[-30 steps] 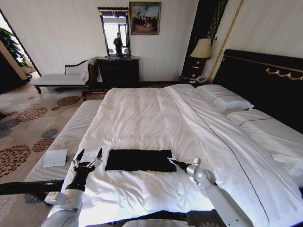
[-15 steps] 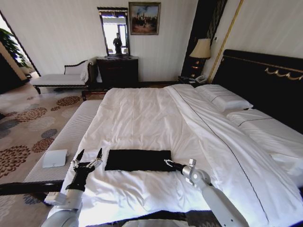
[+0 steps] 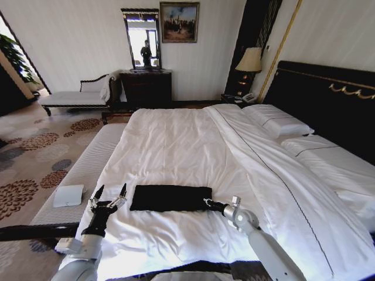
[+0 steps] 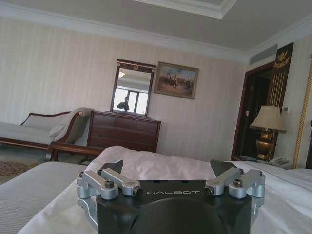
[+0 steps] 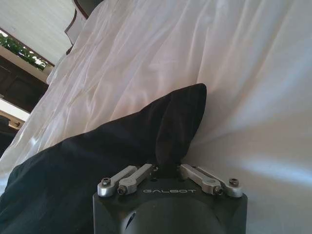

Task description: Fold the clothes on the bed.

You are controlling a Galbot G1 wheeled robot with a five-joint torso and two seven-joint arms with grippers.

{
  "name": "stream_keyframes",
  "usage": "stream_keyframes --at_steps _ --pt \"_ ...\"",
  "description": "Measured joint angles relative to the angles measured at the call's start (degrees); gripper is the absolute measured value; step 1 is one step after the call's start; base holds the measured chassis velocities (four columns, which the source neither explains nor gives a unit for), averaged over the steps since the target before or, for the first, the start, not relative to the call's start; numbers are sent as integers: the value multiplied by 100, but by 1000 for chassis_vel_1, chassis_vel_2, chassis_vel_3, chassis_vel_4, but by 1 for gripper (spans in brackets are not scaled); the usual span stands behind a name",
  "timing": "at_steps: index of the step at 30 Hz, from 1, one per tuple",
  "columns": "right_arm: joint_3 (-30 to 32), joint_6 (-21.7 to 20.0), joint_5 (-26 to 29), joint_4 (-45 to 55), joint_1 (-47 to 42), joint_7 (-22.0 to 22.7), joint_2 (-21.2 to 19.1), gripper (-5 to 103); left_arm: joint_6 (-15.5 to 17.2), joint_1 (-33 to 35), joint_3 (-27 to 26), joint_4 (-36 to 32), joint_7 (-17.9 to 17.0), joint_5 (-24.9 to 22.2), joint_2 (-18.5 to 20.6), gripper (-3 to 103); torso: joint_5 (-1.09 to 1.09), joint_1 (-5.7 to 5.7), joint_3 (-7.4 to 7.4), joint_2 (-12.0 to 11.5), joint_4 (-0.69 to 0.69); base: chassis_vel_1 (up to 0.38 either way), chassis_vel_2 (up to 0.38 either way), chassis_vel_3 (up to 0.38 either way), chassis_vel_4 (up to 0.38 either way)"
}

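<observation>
Folded black T-shirt (image 3: 170, 198) lies near the foot of the white bed (image 3: 176, 140), its lettering hidden.

Right gripper (image 3: 206, 203) pinches its near corner, fingertips buried in cloth; left gripper (image 3: 110, 194) hangs spread and empty beside the striped bench (image 3: 82, 175).

"GALBOT" stands on the left gripper (image 4: 165, 170) and right gripper (image 5: 168, 170) housings.

One T-shirt (image 3: 170, 198), two claws (image 3: 111, 194) (image 3: 206, 202), two pillows (image 3: 277, 122) (image 3: 321, 146)

T-shirt (image 3: 170, 198) on bed (image 3: 176, 140), lower centre of frame
Left gripper (image 3: 111, 195) at its left; right gripper (image 3: 207, 202) at its right corner.
</observation>
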Motion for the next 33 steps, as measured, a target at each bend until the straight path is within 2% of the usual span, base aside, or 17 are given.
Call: stream_keyframes --at_steps 11,13,18,21,33 --pt "146 -22 92 619 -148 340 -104 7 -1 0 0 0 5 0 0 100 0 0 -1 0 0 0 0 0 0" --pt "237 -23 65 679 -172 350 -231 7 -1 0 0 0 5 1 -1 100 1 0 -1 0 4 0 0 0 0" --pt "422 -15 66 732 -234 374 -514 7 -1 1 0 0 7 1 -1 100 0 0 -1 0 0 0 0 0 0" --pt "734 -14 121 881 -347 426 -937 7 -1 1 0 0 7 1 0 100 0 0 -1 0 0 0 0 0 0" --pt "950 138 -219 478 -276 170 -1588 7 -2 1 0 0 7 1 -1 100 0 0 -1 0 0 0 0 0 0"
